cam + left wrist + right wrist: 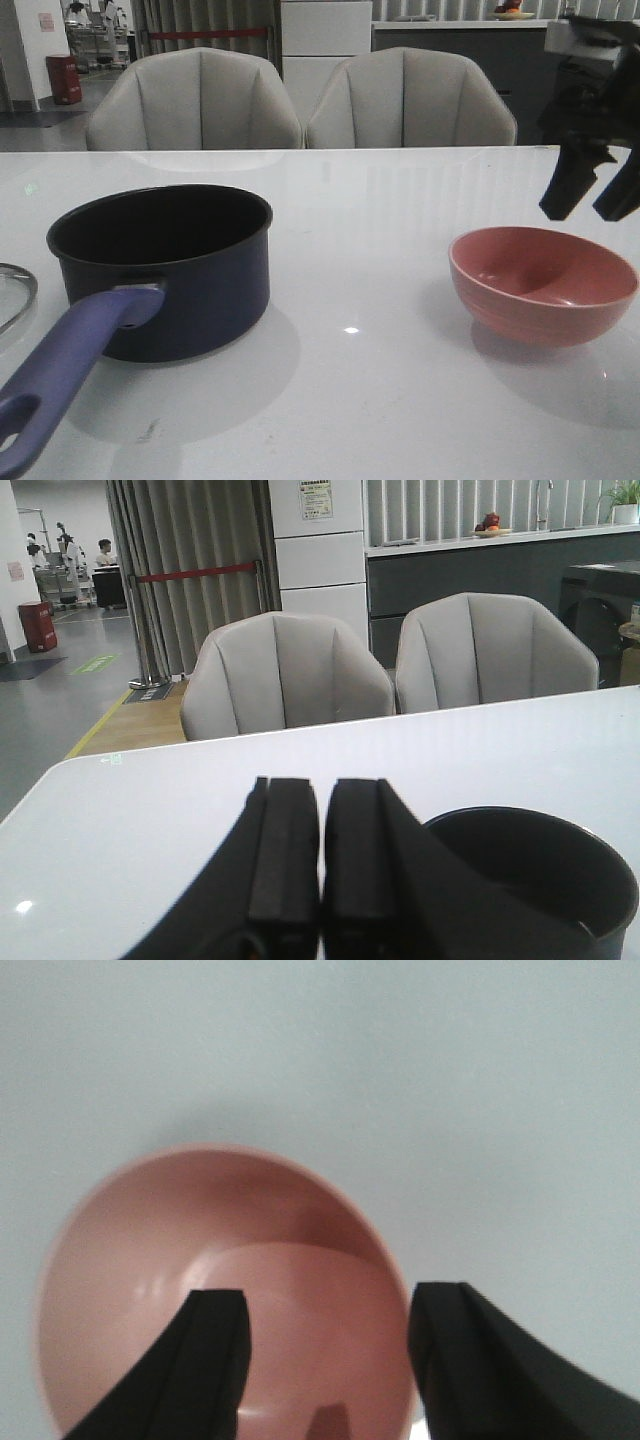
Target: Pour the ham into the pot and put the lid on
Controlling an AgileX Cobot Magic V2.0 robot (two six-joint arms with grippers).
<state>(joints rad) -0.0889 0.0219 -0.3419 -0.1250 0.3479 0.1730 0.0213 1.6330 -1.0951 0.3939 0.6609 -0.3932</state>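
The dark navy pot [170, 270] stands on the white table at the left, its purple-blue handle [70, 375] pointing toward the front edge. Only a sliver of the lid's steel rim [12, 290] shows at the far left edge. The pink bowl [545, 285] sits at the right, and its inside looks empty. No ham shows; the pot's bottom is hidden. My right gripper [592, 195] is open and empty just above the bowl's far right side, and the right wrist view shows it [325, 1305] over the bowl [150, 1260]. My left gripper [322, 785] is shut and empty beside the pot [540, 870].
Two grey chairs [195, 100] [410, 95] stand behind the table's far edge. The white tabletop [350, 250] stretches between the pot and the bowl.
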